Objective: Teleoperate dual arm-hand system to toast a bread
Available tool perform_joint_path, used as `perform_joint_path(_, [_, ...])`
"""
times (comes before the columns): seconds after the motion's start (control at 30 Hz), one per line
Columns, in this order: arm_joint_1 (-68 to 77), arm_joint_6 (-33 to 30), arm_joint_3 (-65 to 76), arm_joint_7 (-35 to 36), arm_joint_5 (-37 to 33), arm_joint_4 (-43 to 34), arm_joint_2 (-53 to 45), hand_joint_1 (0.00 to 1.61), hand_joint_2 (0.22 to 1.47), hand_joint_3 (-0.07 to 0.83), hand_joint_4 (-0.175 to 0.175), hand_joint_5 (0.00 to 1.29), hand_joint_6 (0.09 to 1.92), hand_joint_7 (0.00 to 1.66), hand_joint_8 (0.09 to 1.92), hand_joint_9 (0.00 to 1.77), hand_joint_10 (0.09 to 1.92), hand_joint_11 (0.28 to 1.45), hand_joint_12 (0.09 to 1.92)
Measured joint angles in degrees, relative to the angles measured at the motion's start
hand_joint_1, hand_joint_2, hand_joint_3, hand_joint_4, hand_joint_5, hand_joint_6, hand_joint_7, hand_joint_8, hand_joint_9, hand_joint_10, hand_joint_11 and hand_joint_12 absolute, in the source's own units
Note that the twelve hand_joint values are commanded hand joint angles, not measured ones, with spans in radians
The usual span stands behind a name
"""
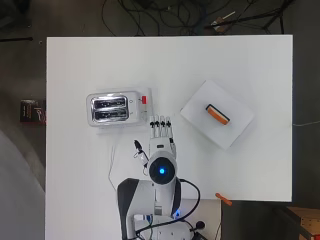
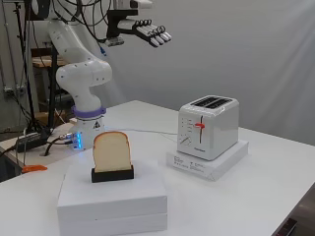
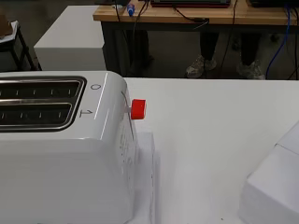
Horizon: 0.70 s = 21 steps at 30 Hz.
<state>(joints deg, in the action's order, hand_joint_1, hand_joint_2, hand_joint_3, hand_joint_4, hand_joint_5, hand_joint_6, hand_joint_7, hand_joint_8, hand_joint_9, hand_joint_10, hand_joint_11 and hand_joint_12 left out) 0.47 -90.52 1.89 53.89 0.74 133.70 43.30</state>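
**Bread in its holder, toaster slots empty, hand aloft**

The white toaster [image 1: 116, 108] sits on a low white slab [image 2: 209, 161] at about ten o'clock from the table's [image 1: 250, 170] centre in the overhead view. Both of its slots [image 3: 37, 102] show only dark metal inside; nothing is in them. Its red lever [image 3: 138, 109] sticks out from the end face, high in its track.

At about three o'clock from the toaster, well apart from it, a white box [image 2: 112, 201] carries a small black holder [image 2: 112, 174]. One slice of bread [image 2: 112, 152] stands upright in that holder.

The hand [image 2: 147, 30] hangs high above the table, between toaster and box in the overhead view, its fingers [image 1: 161, 126] straight and spread, holding nothing and touching nothing.
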Motion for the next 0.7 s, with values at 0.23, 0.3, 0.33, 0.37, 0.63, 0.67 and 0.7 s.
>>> perform_joint_path(0.23, [-1.0,-0.1,11.8,4.7,5.3,-4.6,-6.6,0.04,1.22,0.008,-0.108,0.21,0.09,0.27,0.09,0.37,0.09,0.38,0.09])
perform_joint_path(0.3, [-1.1,0.0,15.2,5.9,5.8,-5.8,-9.0,0.05,1.23,0.007,-0.115,0.22,0.09,0.29,0.09,0.38,0.09,0.38,0.09])
perform_joint_path(0.33, [-1.1,0.0,17.0,6.7,5.7,-6.2,-10.0,0.05,1.23,0.006,-0.117,0.22,0.09,0.29,0.09,0.39,0.09,0.38,0.09])
perform_joint_path(0.37, [-1.2,0.1,18.8,7.3,5.7,-6.8,-11.2,0.06,1.24,0.006,-0.119,0.22,0.09,0.29,0.09,0.39,0.09,0.38,0.09])
perform_joint_path(0.63, [-1.5,2.1,26.9,13.6,5.7,-13.9,-26.6,0.07,1.25,0.003,-0.124,0.25,0.09,0.34,0.09,0.45,0.09,0.4,0.09])
perform_joint_path(0.67, [-1.7,2.1,27.8,14.4,5.3,-14.8,-28.1,0.08,1.25,0.003,-0.127,0.25,0.09,0.36,0.09,0.47,0.09,0.41,0.09])
perform_joint_path(0.7, [-2.0,2.0,28.8,14.8,4.9,-15.5,-29.4,0.09,1.25,0.002,-0.13,0.25,0.09,0.37,0.09,0.49,0.09,0.41,0.09])
